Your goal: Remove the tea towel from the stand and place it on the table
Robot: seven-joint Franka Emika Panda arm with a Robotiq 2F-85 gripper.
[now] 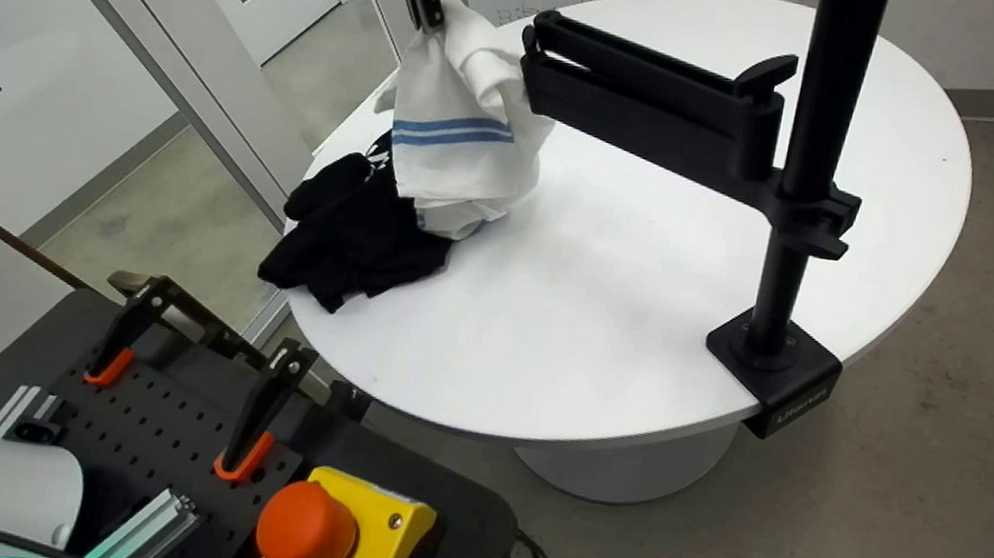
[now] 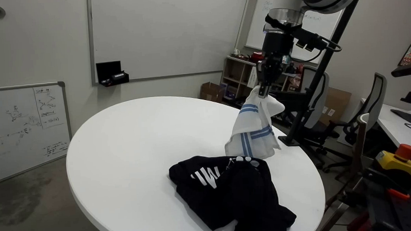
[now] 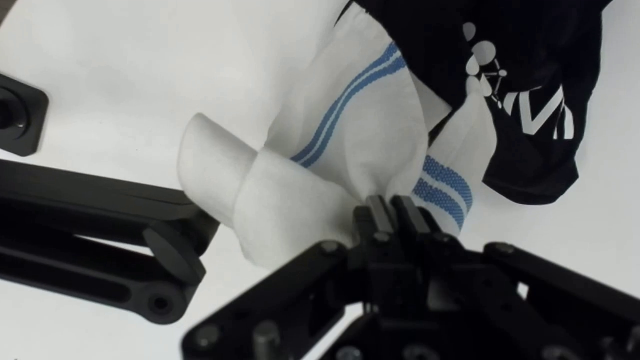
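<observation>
The tea towel is white with blue stripes and shows in both exterior views and the wrist view. My gripper is shut on its upper part, also in the other views. The towel hangs down over the white table. I cannot tell whether its lower edge touches the table. The black stand is clamped at the table edge. Its folded arm is close beside the towel; I cannot tell if they touch.
A crumpled black garment with white print lies on the table beside and partly behind the towel. A yellow box with a red button sits on the robot's base. A whiteboard stands against the wall.
</observation>
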